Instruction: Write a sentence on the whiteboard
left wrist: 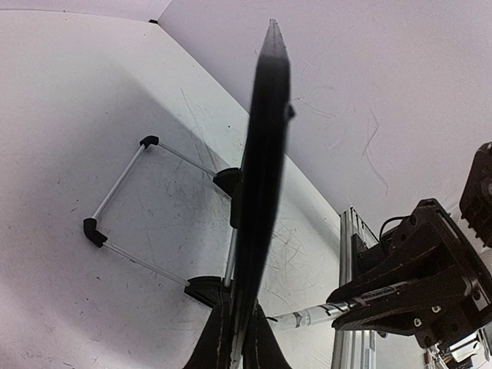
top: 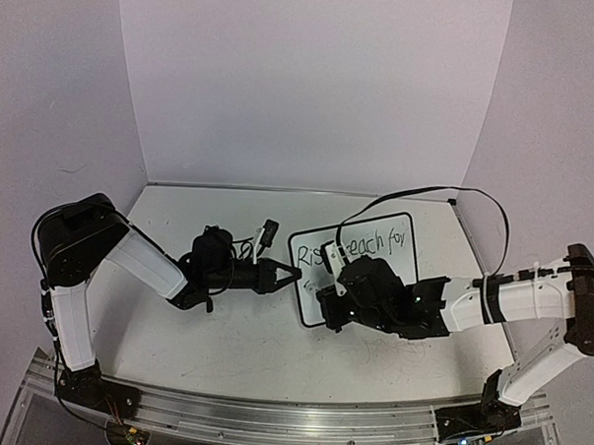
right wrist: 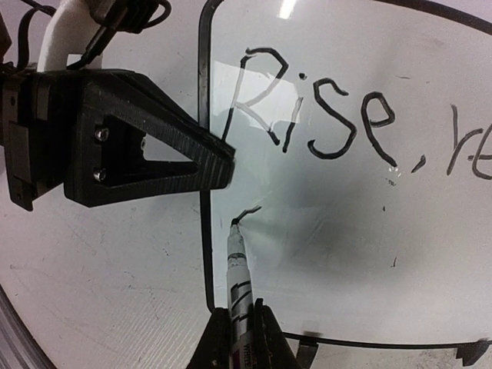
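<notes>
The whiteboard (top: 394, 266) is sitting near the middle of the white table (top: 223, 342), a little right of centre, in the overhead view. The sentence (top: 375, 241) is showing on it in thin black handwriting, and the top line is reading "Rise, reach for". The left tool (top: 293, 274) is reaching in from the left and pinching the board's left edge. The right arm (top: 491, 302) is stretching in from the right, and its black wrist is covering the board's lower part.

In the left wrist view, the whiteboard is appearing edge-on, as a thin dark blade rising from between the left tool's fingers (left wrist: 211, 350), which are clamping it from both sides. To its left, the board's wire stand (left wrist: 123, 192), with black corner pieces, is resting on the table. To its right, the right tool (left wrist: 350, 301) is holding a marker (left wrist: 307, 315) that is pointing towards the board's face.

In the right wrist view, the right tool's two fingers are squeezing the marker's barrel at the bottom of the picture. The marker's tip is touching the board at the end of a short black stroke, just below the "R" of "Rise," and close to the left frame. Above it, "Rise," and the letters "re" are showing. The left tool's black finger is pressing on the board's left frame.
</notes>
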You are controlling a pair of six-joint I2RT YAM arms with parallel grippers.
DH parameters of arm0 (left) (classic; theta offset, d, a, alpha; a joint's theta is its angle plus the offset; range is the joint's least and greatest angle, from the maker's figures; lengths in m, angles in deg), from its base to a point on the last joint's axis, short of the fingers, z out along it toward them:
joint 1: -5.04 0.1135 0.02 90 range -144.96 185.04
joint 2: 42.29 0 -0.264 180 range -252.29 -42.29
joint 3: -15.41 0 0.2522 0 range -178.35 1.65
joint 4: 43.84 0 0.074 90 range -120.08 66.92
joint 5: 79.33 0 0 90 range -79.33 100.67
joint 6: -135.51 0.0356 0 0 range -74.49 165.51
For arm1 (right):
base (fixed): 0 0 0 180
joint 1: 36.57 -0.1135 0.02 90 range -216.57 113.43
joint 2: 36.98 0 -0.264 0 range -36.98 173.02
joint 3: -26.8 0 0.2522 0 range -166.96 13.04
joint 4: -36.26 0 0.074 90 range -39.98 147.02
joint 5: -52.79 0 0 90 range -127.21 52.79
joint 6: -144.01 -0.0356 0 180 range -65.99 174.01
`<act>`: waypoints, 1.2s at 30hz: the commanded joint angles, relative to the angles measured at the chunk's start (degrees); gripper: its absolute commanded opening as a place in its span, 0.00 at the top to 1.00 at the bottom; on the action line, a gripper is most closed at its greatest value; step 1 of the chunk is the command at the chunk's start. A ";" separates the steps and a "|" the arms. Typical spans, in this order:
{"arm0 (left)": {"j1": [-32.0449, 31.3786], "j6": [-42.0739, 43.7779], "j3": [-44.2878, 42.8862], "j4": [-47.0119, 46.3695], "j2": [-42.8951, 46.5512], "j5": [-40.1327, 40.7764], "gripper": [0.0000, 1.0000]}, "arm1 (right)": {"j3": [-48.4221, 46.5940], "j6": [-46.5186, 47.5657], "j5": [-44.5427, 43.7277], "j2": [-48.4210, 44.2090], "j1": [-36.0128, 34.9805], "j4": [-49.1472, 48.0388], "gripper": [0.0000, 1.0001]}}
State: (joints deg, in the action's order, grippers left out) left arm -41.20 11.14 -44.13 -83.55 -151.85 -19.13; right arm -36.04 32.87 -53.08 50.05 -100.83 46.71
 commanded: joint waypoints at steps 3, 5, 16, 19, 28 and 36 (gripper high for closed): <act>-0.08 -1.57 -1.45 0.56 -0.10 -0.47 1.00 | 0.30 -1.89 -2.38 -0.18 -0.55 0.99 1.00; -0.08 -1.61 -1.43 0.58 -0.08 -0.50 1.00 | 0.79 -2.93 -4.30 -0.94 -0.56 1.49 1.00; -0.12 -1.58 -1.42 0.83 -0.03 -0.46 1.00 | 2.66 -5.44 -5.13 -2.04 -0.63 3.23 1.00; -0.09 -1.58 -1.45 0.95 -0.06 -0.37 1.00 | 2.83 -5.47 -4.51 -1.94 -1.02 3.06 1.00; -0.12 -1.58 -1.77 1.15 -0.06 -0.46 1.00 | 0.56 -4.96 -2.82 0.77 -1.83 1.13 1.00; -0.11 -1.40 -1.45 1.21 -0.01 -0.37 1.00 | -0.70 -4.12 -2.61 1.52 -1.85 0.82 1.00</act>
State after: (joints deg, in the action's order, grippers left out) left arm -41.20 11.22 -44.13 -83.51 -151.87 -19.13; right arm -34.22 28.25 -55.57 50.28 -102.57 48.50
